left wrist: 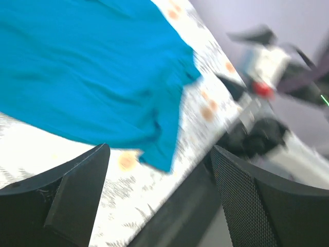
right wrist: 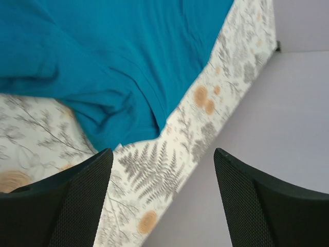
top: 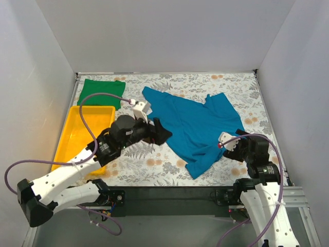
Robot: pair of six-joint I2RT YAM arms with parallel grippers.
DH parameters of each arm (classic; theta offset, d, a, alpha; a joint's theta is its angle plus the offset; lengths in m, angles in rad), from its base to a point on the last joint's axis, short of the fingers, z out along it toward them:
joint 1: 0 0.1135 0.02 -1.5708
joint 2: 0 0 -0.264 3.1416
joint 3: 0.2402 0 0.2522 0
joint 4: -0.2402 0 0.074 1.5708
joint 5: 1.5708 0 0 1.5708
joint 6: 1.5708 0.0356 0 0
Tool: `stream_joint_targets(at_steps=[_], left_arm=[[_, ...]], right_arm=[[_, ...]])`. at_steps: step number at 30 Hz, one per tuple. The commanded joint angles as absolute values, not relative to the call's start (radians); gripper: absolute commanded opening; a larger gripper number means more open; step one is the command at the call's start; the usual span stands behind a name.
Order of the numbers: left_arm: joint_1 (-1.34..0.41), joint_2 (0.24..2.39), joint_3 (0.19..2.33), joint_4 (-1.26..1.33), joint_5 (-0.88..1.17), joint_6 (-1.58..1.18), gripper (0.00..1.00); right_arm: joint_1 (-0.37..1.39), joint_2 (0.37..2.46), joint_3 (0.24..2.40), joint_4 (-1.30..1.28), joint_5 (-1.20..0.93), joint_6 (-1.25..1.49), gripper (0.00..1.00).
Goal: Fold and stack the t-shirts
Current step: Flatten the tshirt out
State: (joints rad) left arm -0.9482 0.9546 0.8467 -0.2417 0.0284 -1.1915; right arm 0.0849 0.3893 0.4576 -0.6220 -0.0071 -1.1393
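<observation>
Teal t-shirt (top: pixel 198 128) between left hand (left wrist: pixel 159 172), right hand (right wrist: pixel 163 175)

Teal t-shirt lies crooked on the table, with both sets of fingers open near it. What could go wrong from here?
1. The teal t-shirt lies skewed and rumpled. Folding it now would likely trap creases.
2. Its near corner sits close to the table's front edge, so a drag could pull it off.
3. The left arm's cable arcs over the green t-shirt and may snag it.
</observation>
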Motion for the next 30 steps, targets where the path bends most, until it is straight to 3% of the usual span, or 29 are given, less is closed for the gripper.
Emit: stream_joint_targets(at_steps=[1, 6, 9, 14, 24, 27, 28, 29, 30], left_arm=[[-0.722, 1.038, 0.877, -0.315, -0.002, -1.248, 0.77], [-0.543, 1.244, 0.822, -0.236, 0.069, -1.469, 0.75], [-0.512, 1.35, 0.824, -0.206, -0.018, -1.627, 0.75], [-0.496, 1.549, 0.886, -0.172, -0.168, -1.719, 0.72], [-0.46, 1.841, 1.091, -0.167, -0.227, -1.746, 0.64], [-0.459, 1.896, 1.149, -0.19, -0.232, -1.732, 0.49], [-0.459, 1.908, 1.157, -0.202, -0.233, -1.729, 0.39], [-0.459, 1.911, 1.158, -0.204, -0.233, -1.721, 0.21], [-0.459, 1.91, 1.157, -0.206, -0.232, -1.715, 0.13]], right_arm=[[0.078, 0.483, 0.577, -0.664, -0.231, -0.993, 0.86], [0.075, 0.781, 0.69, -0.661, -0.535, -0.68, 0.8], [0.077, 0.938, 0.779, -0.6, -0.67, -0.557, 0.73], [0.074, 1.101, 0.833, -0.526, -0.779, -0.538, 0.69], [0.029, 1.059, 0.707, -0.445, -0.83, -0.598, 0.69], [0.02, 1.06, 0.689, -0.446, -0.864, -0.604, 0.69], [0.015, 1.06, 0.687, -0.446, -0.874, -0.604, 0.69], [0.012, 1.06, 0.687, -0.446, -0.879, -0.607, 0.69], [0.011, 1.06, 0.687, -0.446, -0.884, -0.607, 0.69]])
